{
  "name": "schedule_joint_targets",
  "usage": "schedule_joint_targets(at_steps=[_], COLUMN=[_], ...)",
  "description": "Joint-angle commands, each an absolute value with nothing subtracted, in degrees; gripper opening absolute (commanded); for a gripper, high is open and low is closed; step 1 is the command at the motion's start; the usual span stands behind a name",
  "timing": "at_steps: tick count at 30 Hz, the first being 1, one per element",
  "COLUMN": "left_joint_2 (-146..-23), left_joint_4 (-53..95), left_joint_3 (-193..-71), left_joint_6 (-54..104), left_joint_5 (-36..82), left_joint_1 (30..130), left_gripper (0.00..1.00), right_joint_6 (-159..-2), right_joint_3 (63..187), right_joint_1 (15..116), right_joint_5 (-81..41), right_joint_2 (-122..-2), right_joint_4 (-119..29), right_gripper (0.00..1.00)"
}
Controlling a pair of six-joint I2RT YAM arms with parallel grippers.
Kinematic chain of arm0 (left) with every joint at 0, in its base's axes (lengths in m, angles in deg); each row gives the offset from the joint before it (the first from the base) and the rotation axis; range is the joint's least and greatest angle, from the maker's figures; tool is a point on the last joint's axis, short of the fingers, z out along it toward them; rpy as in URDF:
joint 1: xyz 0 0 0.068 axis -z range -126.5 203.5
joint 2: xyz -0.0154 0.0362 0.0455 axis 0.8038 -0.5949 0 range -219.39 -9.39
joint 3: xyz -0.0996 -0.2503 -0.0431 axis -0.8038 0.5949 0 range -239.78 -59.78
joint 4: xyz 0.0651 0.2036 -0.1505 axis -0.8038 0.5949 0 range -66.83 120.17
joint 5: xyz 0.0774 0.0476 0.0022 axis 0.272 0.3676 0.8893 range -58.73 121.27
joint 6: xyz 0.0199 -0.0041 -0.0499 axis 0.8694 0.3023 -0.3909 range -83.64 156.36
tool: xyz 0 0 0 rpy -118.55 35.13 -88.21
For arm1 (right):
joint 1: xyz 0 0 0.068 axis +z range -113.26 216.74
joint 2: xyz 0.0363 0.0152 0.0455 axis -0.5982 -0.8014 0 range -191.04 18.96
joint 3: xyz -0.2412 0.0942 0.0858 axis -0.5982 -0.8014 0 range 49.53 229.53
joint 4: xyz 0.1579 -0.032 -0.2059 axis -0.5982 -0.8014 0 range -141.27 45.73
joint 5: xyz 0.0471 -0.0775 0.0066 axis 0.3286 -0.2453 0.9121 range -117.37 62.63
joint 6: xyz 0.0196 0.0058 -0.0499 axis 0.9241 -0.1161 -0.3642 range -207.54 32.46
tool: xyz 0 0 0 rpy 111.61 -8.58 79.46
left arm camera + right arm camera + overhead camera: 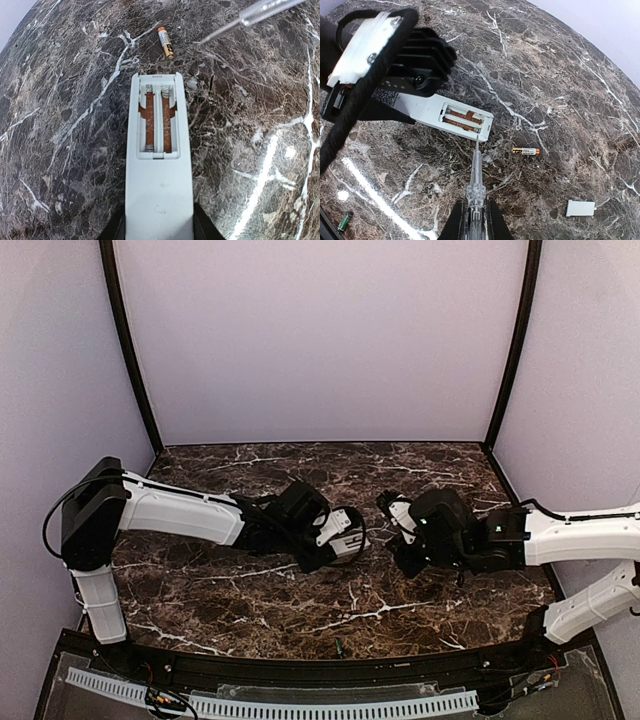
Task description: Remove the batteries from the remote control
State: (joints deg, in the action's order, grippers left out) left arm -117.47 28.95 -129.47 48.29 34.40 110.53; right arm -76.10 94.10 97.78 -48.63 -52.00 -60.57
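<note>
My left gripper (pixel 159 227) is shut on the near end of the white remote control (pixel 159 190), which is held back-up above the marble. Its battery bay (pixel 158 120) is uncovered, and both slots show bare brown strips and springs. One gold-and-black battery (pixel 166 43) lies on the table just beyond the remote's far end, also seen as the battery (pixel 525 151) in the right wrist view. My right gripper (pixel 476 220) is shut on a clear stick tool (pixel 476 175), whose thin tip is in the air, clear of the remote's far end.
A small white cover piece (pixel 580 208) lies on the marble to the right of the battery. A small green cylinder (pixel 345 220) rests near the table's front edge. The two arms meet mid-table, left gripper (pixel 338 535) facing right gripper (pixel 398 528).
</note>
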Motion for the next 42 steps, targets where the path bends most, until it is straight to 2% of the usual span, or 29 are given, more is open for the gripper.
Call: schedule_joint_targets(at_steps=[1,13,18,25,33,42], left_joint_2=[-112.3,-107.3,-103.0,-93.5,-84.8,-83.0], left_joint_4=[27.0,25.0,26.2,23.7,19.7,13.1], left_joint_3=[-127.0,-124.1,-121.3,-108.8,-96.3,-87.0], left_joint_6=[49.3,48.7,44.8,33.9,25.2,18.6], left_joint_5=[37.1,39.7,44.3,55.4,61.5,60.1], left_joint_1=[111.3,111.3,111.3,109.8,104.0,94.4], left_gripper=[0.00,0.00,0.00,0.00,0.00,0.00], right_joint_6=[-74.6,-75.3,-76.5,-77.0,-75.5,-73.3], right_joint_3=[92.9,91.2,90.2,89.1,87.6,85.7], right_joint_1=[97.3,96.2,95.5,95.0,94.9,95.0], right_joint_5=[-51.2,-56.2,-56.3,-54.5,-51.6,-49.8], right_joint_2=[-49.6,-45.2,-44.6,-45.2,-45.0,-43.5], right_joint_4=[-59.0,-54.7,-51.6,-48.3,-46.4,-44.9], right_gripper=[0.00,0.00,0.00,0.00,0.00,0.00])
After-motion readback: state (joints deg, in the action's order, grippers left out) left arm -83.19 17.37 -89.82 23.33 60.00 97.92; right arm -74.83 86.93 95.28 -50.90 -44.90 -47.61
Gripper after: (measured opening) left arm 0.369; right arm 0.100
